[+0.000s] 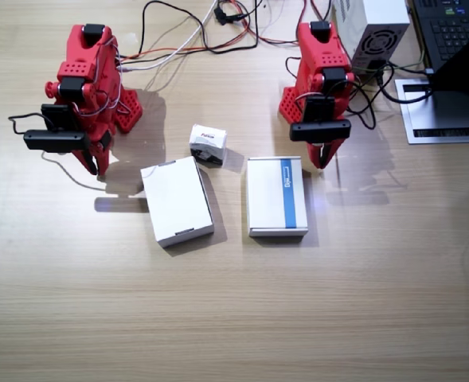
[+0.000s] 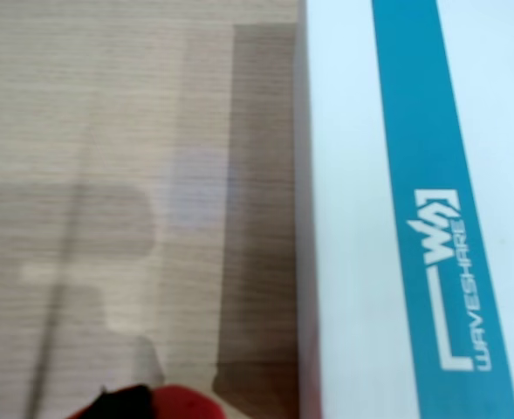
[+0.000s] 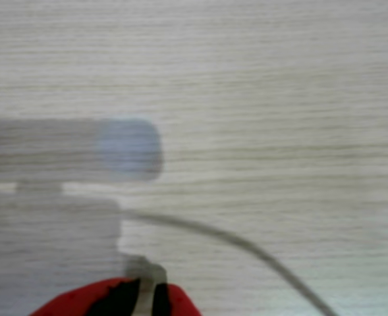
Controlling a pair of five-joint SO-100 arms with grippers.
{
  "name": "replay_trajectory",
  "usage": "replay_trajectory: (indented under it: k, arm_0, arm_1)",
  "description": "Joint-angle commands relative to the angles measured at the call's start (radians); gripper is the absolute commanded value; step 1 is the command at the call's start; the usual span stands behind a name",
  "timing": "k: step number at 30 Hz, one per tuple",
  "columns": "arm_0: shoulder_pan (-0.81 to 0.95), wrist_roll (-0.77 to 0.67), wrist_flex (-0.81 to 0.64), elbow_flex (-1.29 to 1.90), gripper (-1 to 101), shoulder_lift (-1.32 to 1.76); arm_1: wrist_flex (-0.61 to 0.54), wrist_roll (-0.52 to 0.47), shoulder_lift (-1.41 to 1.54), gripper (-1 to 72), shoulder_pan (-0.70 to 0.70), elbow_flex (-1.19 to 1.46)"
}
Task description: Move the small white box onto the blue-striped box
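Small white box [image 1: 208,143]: behind the 2 flat boxes, between both arms.
Nearer: left gripper [image 1: 324,156], beside blue-striped box [image 1: 276,196].
Jaws: right gripper [image 1: 97,163] together; left's unclear.

Small white box [image 1: 208,142] sits on the table, slightly skewed, dark lower edge. Blue-striped box [image 1: 276,196] lies flat just beside it, apart, stripe lengthwise.
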Motion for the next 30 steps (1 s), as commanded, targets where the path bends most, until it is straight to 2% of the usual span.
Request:
replay_trajectory:
  k: [1, 6, 8, 9, 11, 12, 13, 14, 17, 18, 20, 23, 26, 27, 29, 30]
  arm_0:
    - [-0.012, 0.002, 0.023, -0.02, 0, 0.034]
    - [-0.012, 0.002, 0.023, -0.02, 0, 0.034]
    - [-0.012, 0.002, 0.023, -0.02, 0, 0.034]
    - [-0.012, 0.002, 0.023, -0.02, 0, 0.034]
    - [-0.012, 0.002, 0.023, -0.02, 0, 0.034]
    - [-0.012, 0.002, 0.023, -0.02, 0, 0.034]
    - [-0.012, 0.002, 0.023, -0.02, 0, 0.034]
    - [-0.012, 0.002, 0.023, -0.02, 0, 0.034]
    - [-0.012, 0.002, 0.023, -0.02, 0, 0.034]
    - [-0.012, 0.002, 0.023, -0.02, 0, 0.034]
    - [-0.012, 0.002, 0.023, -0.02, 0, 0.034]
    - [-0.012, 0.002, 0.023, -0.02, 0, 0.034]
    - [-0.012, 0.002, 0.023, -0.02, 0, 0.034]
    - [-0.012, 0.002, 0.023, -0.02, 0, 0.034]
    - [-0.012, 0.002, 0.023, -0.02, 0, 0.034]
    - [-0.012, 0.002, 0.023, -0.02, 0, 0.034]
  arm_1:
    - [0.023, 0.003, 0.028, 4.2, -0.005, -0.011]
    - [0.023, 0.008, 0.028, 4.2, -0.008, -0.011]
    - [0.018, 0.044, 0.028, 4.2, -0.137, -0.011]
    - [0.023, -0.015, 0.026, 3.6, -0.227, -0.011]
    - [0.023, -0.06, 0.028, 4.9, -0.325, -0.011]
    - [0.017, -0.087, 0.028, 9.3, -0.344, -0.011]
    - [-0.002, -0.075, 0.028, 25.8, -0.376, -0.011]
    - [-0.032, 0.003, 0.028, 28.0, -0.433, -0.011]
    - [-0.066, 0.067, 0.026, 27.8, -0.528, -0.014]
    - [-0.084, 0.071, 0.026, 29.2, -0.541, -0.043]
    - [-0.067, 0.055, 0.028, 38.2, -0.545, -0.156]
    - [0.02, 0.043, 0.028, 40.1, -0.566, -0.399]
    - [0.109, 0.054, 0.028, 39.8, -0.66, -0.583]
    - [0.137, 0.048, 0.028, 34.5, -0.715, -0.617]
    - [0.137, 0.083, 0.028, 13.3, -0.842, -0.652]
    - [0.101, 0.121, 0.029, 12.5, -0.91, -0.658]
